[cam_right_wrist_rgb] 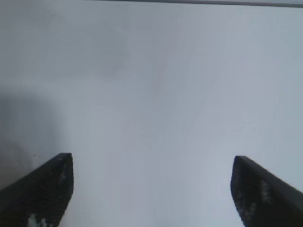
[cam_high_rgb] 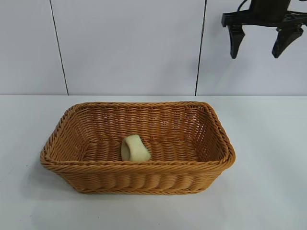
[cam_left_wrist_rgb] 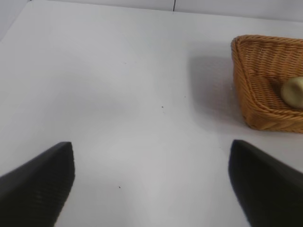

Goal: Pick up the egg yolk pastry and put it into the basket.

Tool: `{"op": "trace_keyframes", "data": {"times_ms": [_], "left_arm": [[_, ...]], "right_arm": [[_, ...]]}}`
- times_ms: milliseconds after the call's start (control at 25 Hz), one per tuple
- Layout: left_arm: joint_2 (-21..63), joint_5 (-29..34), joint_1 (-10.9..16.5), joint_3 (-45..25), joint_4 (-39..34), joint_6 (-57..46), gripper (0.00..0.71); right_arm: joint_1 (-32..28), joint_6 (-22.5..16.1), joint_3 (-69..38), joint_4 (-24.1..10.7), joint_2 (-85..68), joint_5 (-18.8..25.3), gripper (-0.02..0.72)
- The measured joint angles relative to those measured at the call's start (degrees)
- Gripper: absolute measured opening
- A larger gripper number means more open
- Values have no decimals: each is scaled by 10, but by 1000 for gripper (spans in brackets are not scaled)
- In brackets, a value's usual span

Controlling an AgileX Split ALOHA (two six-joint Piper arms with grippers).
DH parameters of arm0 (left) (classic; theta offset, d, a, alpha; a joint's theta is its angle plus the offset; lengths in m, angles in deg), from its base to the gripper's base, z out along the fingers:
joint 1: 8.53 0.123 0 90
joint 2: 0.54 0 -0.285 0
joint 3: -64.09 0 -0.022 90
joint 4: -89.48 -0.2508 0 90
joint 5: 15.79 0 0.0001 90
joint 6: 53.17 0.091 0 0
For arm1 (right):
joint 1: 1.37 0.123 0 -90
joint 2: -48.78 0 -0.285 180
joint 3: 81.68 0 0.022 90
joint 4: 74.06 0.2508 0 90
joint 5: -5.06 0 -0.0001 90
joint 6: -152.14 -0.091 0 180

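Egg yolk pastry (cam_high_rgb: 135,148): lying inside the basket, on its woven floor close to the near long wall, tipped over so that its flat base is facing partly sideways; nothing is gripping it.
Basket (cam_high_rgb: 144,167): sitting on the tabletop (cam_high_rgb: 268,158) in the middle of the exterior view, its long side facing the camera; in the left wrist view only its left end is showing, with the pale pastry (cam_left_wrist_rgb: 293,92) peeking over the rim.
Right gripper (cam_high_rgb: 260,45): hanging high in the air, beyond and to the right of the basket, well apart from it; its two dark fingers (cam_high_rgb: 236,40) are standing spread wide and are holding nothing. Its wrist view is showing only bare tabletop between the tips (cam_right_wrist_rgb: 151,189).
Left gripper (cam_left_wrist_rgb: 151,184): hovering over bare tabletop off to the side of the basket, out of the exterior view; its fingers (cam_left_wrist_rgb: 42,179) are likewise gaping wide with nothing between them.
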Motion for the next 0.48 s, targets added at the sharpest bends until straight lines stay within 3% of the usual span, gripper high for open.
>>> {"op": "trace_keyframes", "data": {"times_ms": [280,480], "left_arm": [[0,0,0,0,0,0,640],[0,0,0,0,0,0,640]], "right_arm": [[-35,7,0,3,0,0,649],[-35,16,0,32,0,0,649]]}}
